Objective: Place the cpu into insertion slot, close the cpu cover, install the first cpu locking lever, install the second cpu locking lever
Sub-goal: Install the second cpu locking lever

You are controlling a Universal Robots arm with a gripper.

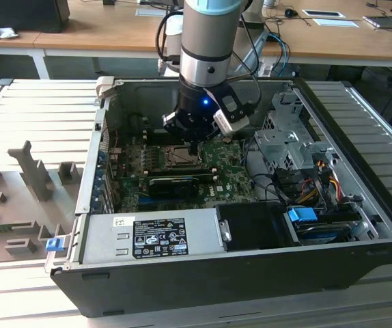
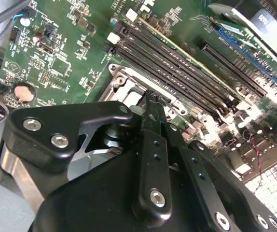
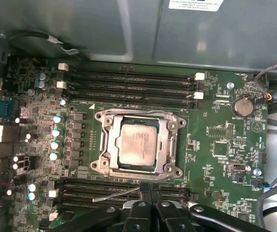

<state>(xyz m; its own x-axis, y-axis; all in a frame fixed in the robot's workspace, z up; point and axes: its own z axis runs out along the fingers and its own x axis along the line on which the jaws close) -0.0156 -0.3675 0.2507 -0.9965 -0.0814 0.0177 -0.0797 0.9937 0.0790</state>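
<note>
As the exterior view shows you, the arm reaches down into the open computer case (image 1: 360, 225), its end effector (image 1: 193, 145) poised just above the socket (image 1: 180, 156) on the green motherboard (image 1: 227, 164), with a long black card (image 1: 175, 184) just beside and a tangle of cables (image 1: 278, 181) to the exterior view's right. In the second wrist view, your end effector (image 2: 151, 99) has its fingers pressed together, tip at the socket rim (image 2: 124, 77), memory slots (image 2: 177, 63) running beside it. In the first wrist view, the cpu (image 3: 137, 143) sits in the socket with the cover (image 3: 163, 140) closed around it; a thin lever (image 3: 117, 194) lies loose near the fingers (image 3: 150, 193).
</note>
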